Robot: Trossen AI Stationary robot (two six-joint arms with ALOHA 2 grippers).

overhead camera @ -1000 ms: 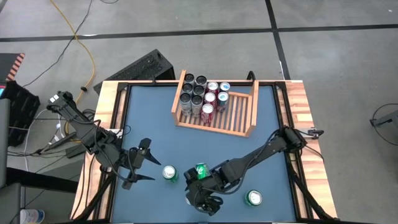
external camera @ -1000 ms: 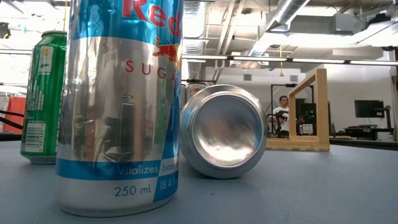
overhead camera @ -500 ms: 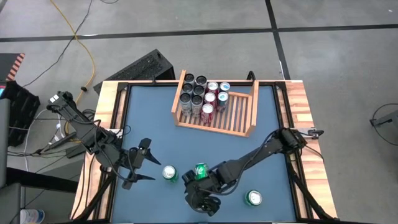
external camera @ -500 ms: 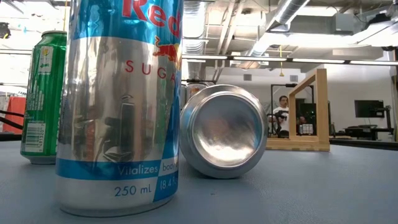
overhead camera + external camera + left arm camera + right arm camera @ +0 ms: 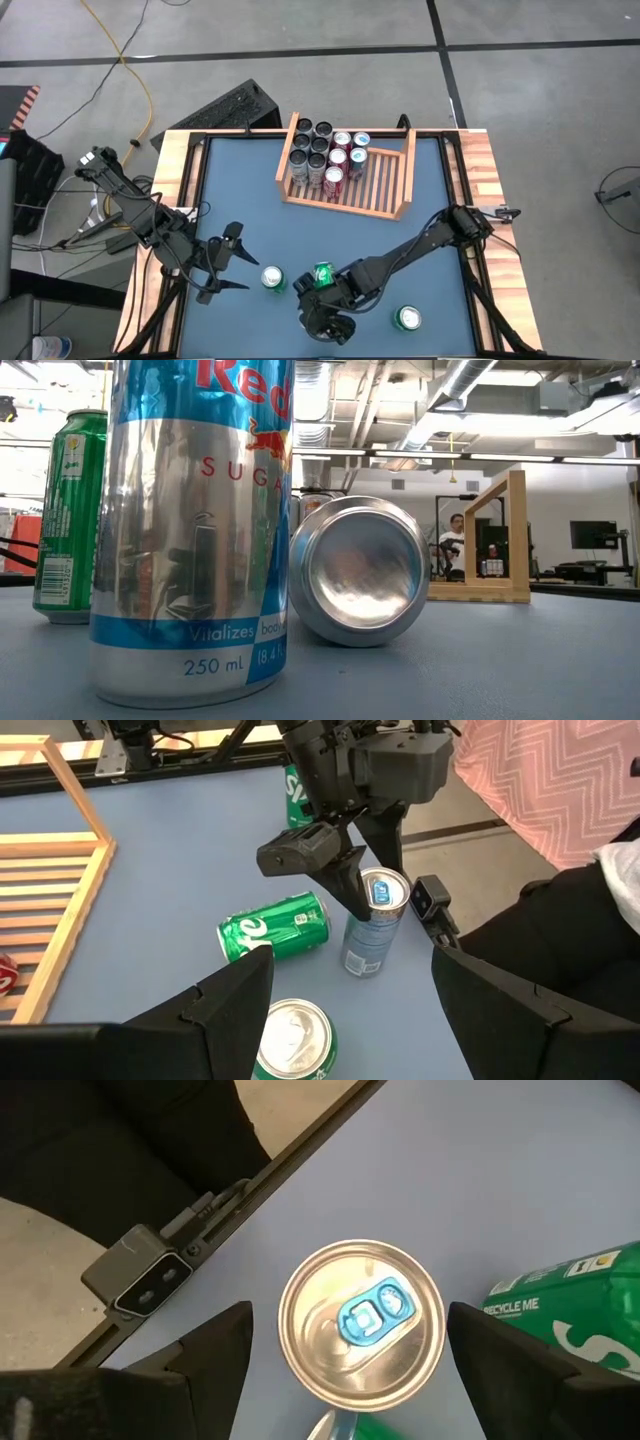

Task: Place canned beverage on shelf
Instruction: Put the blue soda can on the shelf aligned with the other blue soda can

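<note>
Pickup stage: right gripper (image 5: 345, 1370) hovers, jaws spread, over the upright silver-blue can (image 5: 362, 1325) at the counter's near edge. Next: drop and pinch it.

Right pincer (image 5: 327, 322) slightly lower.

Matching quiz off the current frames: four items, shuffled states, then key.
Things:
1. Red Bull can
2. tipped green can
3. shelf
4. left end effector

States:
A. lying on its side on the table
B. holds a cluster of upright cans at one end
C. upright, right below the open right end effector
D. open, empty, next to an upright green can

Pairs: 1-C, 2-A, 3-B, 4-D
</note>
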